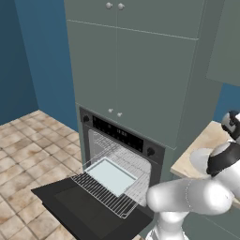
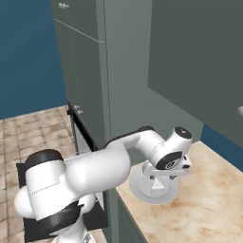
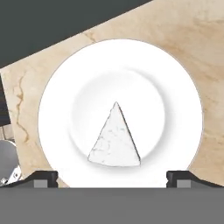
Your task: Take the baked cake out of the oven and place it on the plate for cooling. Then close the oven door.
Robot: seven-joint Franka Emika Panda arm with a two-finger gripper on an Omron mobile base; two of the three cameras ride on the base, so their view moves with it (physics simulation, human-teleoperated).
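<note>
Marbled beige counter (image 3: 205, 52) runs beside tall grey-green cabinets (image 1: 140, 65), and on it sits the plate (image 3: 57, 100), round and white. The baked cake (image 3: 115, 139) lies flat on the plate, a small white wedge a little off the middle, its point aimed away from the camera. The pincer (image 3: 113, 177) hangs right above it, released, its two dark fingertips (image 3: 43, 178) spread wide to either side of the wedge and touching neither cake nor plate. The slice sits between the tips, clear of both.

Over to the left base view: the oven (image 1: 123, 140) stands black under the cabinets, its control strip and knobs on show, and the oven door (image 1: 84, 211) is dropped fully open and flat. A wire rack (image 1: 93, 190) is pulled out over the door with a pale blue-white tray (image 1: 110, 176) resting on it. From here the plate is just a grey patch on the counter edge, half hidden behind the arm's dark joint.

The right base view gives the arm's shape instead: it bulks up from the lower left, sweeps right across the cabinet front, bends at the wrist, and points the hand straight down over the plate. The pincer (image 2: 159, 186) is a pale blur above the rim there, but the cake can be made out as a white wedge on the plate.
</note>
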